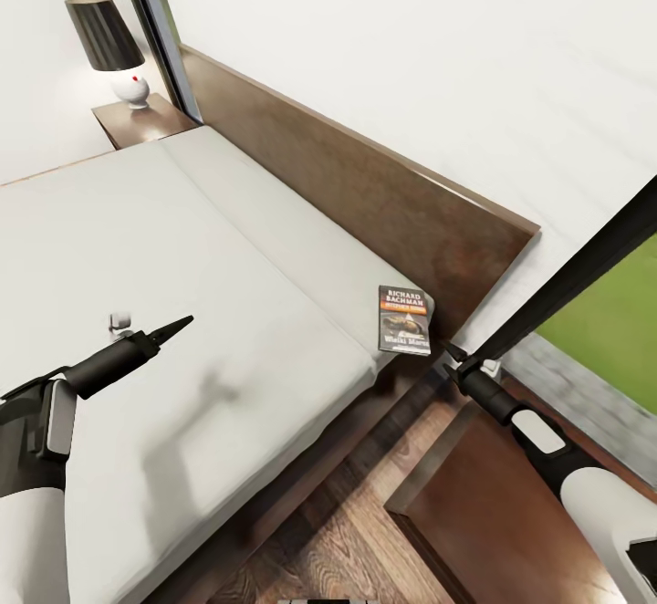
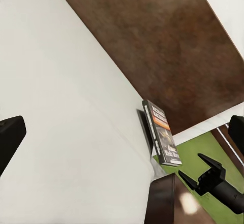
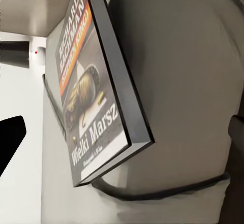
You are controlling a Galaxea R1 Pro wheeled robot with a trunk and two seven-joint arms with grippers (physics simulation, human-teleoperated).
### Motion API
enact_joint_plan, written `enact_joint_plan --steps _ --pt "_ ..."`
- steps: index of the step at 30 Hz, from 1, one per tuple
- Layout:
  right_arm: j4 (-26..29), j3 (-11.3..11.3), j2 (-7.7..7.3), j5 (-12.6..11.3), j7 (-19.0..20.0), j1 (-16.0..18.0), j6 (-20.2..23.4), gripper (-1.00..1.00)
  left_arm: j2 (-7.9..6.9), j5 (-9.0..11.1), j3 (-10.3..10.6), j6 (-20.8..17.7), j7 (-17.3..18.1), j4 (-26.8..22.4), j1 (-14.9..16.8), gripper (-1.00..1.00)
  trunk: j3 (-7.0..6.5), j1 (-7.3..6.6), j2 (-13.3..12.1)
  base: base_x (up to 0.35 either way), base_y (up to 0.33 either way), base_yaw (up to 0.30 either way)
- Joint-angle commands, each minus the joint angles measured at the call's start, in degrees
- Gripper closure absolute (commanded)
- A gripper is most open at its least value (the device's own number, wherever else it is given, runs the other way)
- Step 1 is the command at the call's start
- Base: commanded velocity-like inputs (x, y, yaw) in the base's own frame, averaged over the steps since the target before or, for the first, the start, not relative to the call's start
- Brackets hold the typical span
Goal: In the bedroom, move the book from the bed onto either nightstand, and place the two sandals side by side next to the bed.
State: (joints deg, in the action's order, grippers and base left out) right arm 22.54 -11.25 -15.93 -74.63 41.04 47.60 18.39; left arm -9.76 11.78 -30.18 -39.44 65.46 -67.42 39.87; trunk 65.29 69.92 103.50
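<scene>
Book [image 1: 404, 319] first: you have it lying flat at the corner of the bed [image 1: 182, 294], close under the dark headboard [image 1: 365, 184], cover up. Your head view reads only "RICHARD BACHMAN" above an orange band. Your right wrist view sits far closer to the book [image 3: 91, 92] and adds the title "Wielki Marsz" in white at the foot of the cover. Your left wrist view catches the book [image 2: 161, 132] edge-on at the mattress corner, and past it your right gripper [image 2: 202, 169] with its jaws spread apart, near the book but not touching. Your left gripper [image 1: 173, 326] hovers over the mattress; whether it is parted you cannot tell. A nightstand [image 1: 141, 120] with a black-shaded lamp [image 1: 109, 43] stands at the bed's far side.
</scene>
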Motion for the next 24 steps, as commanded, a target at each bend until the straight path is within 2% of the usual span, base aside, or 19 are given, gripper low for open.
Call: enact_joint_plan --steps 1,6,14,24 --pt "0.0 -0.3 -0.03 -0.6 0.1 0.0 0.3 -1.0 0.0 0.2 0.0 -0.5 0.1 0.0 0.0 -1.0 0.03 0.0 0.0 0.0 0.0 0.0" --pt "0.0 -0.3 0.01 -0.6 0.1 0.0 0.3 -1.0 0.0 0.2 0.0 -0.5 0.1 0.0 0.0 -1.0 0.03 0.0 0.0 0.0 0.0 0.009" --pt "0.0 -0.2 0.02 -0.6 0.1 0.0 0.3 -1.0 0.0 0.2 0.0 -0.5 0.1 0.0 0.0 -1.0 0.03 0.0 0.0 0.0 0.0 0.139" --pt "0.0 -0.2 0.02 -0.6 0.1 0.0 0.3 -1.0 0.0 0.2 0.0 -0.5 0.1 0.0 0.0 -1.0 0.03 0.0 0.0 0.0 0.0 0.012"
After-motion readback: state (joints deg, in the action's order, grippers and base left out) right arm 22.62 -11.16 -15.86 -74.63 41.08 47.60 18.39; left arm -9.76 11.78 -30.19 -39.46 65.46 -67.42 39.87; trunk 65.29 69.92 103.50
